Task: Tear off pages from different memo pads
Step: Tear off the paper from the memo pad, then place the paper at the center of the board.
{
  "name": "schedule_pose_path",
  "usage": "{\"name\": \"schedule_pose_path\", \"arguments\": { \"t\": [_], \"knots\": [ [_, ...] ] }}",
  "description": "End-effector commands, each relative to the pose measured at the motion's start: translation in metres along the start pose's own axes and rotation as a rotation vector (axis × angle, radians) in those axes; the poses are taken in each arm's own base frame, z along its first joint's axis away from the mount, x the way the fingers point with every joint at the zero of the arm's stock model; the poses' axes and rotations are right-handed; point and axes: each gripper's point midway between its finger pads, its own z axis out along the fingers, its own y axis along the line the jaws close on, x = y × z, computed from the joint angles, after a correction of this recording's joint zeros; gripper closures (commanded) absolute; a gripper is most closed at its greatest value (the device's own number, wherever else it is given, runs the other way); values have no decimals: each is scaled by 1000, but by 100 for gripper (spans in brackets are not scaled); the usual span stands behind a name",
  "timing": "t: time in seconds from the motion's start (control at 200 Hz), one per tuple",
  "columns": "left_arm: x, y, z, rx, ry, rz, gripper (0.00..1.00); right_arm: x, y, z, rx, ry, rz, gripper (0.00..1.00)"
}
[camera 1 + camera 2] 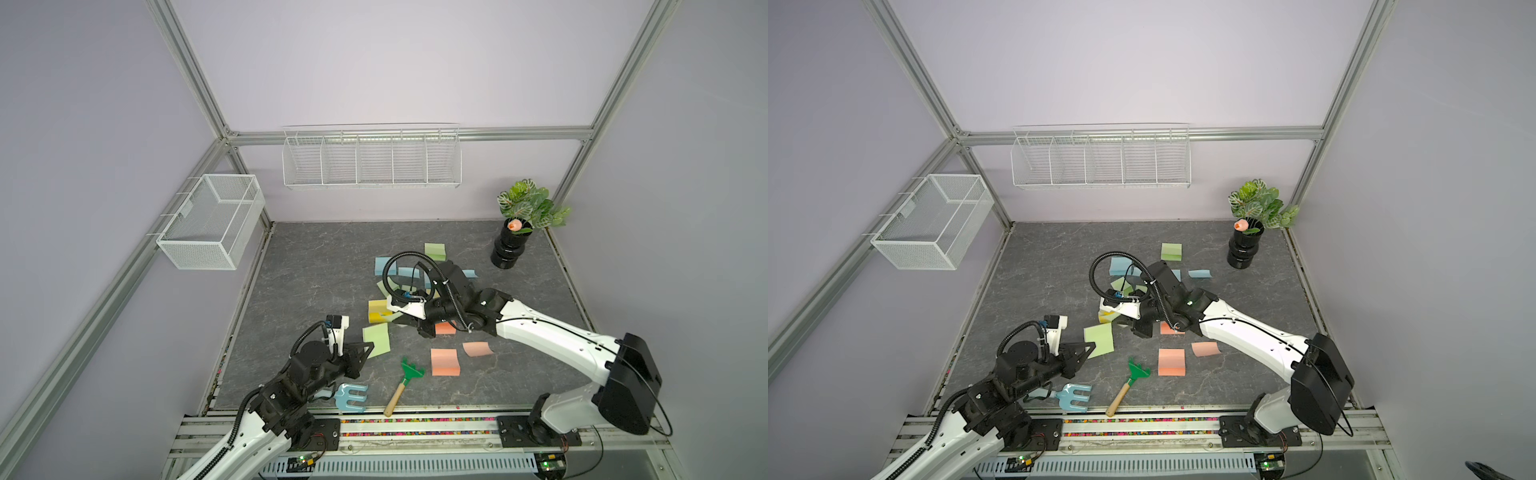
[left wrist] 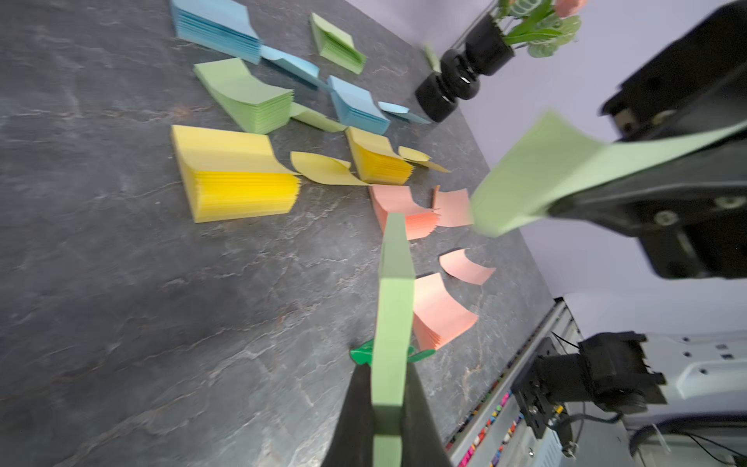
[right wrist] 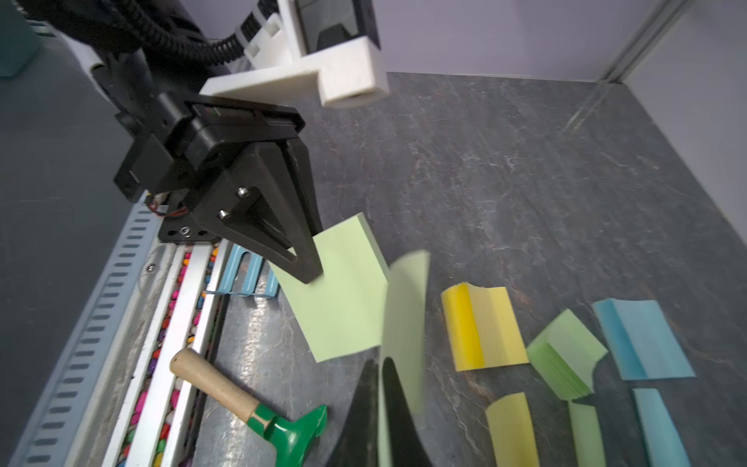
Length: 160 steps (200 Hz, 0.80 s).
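Note:
My left gripper (image 2: 388, 372) is shut on the edge of a green memo pad (image 1: 376, 340), a thick square block held well above the table; it shows edge-on in the left wrist view. My right gripper (image 3: 382, 364) is shut on a thin green page (image 3: 406, 315), which curls up beside the pad (image 3: 343, 299). In the left wrist view this page (image 2: 566, 170) hangs apart from the pad and looks blurred. Other memo pads lie behind: yellow (image 2: 238, 178), green (image 2: 250, 97), blue (image 2: 218, 28), salmon (image 1: 444, 361). Loose pages lie among them, one salmon (image 1: 478, 348), one yellow (image 2: 323, 167).
A green rake with a wooden handle (image 1: 405, 384) and a light blue fork tool (image 1: 351, 398) lie near the front rail. A black vase with a plant (image 1: 511, 245) stands at the back right. White wire baskets hang on the left frame (image 1: 208, 220) and the back wall (image 1: 370, 160).

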Motion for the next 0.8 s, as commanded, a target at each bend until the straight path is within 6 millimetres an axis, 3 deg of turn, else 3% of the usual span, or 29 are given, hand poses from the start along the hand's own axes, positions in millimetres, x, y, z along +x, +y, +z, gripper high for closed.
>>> {"name": "schedule_pose_path", "arguments": {
  "t": [0.0, 0.13, 0.355, 0.53, 0.795],
  "knots": [
    [-7, 20, -5, -137, -23, -45, 100, 1, -34, -15, 220, 16, 8, 93],
    [-5, 35, -8, -242, -3, -72, 100, 17, -38, -16, 244, 108, 20, 93],
    [-4, 40, -1, -312, 59, -86, 100, 106, -52, 2, 282, 532, 58, 93],
    [-7, 37, 0, -305, 50, -87, 100, 134, -44, 24, 198, 603, 45, 93],
    [-1, 35, 3, -277, 76, -91, 100, 175, -50, 53, 152, 747, 51, 93]
  ]
}}
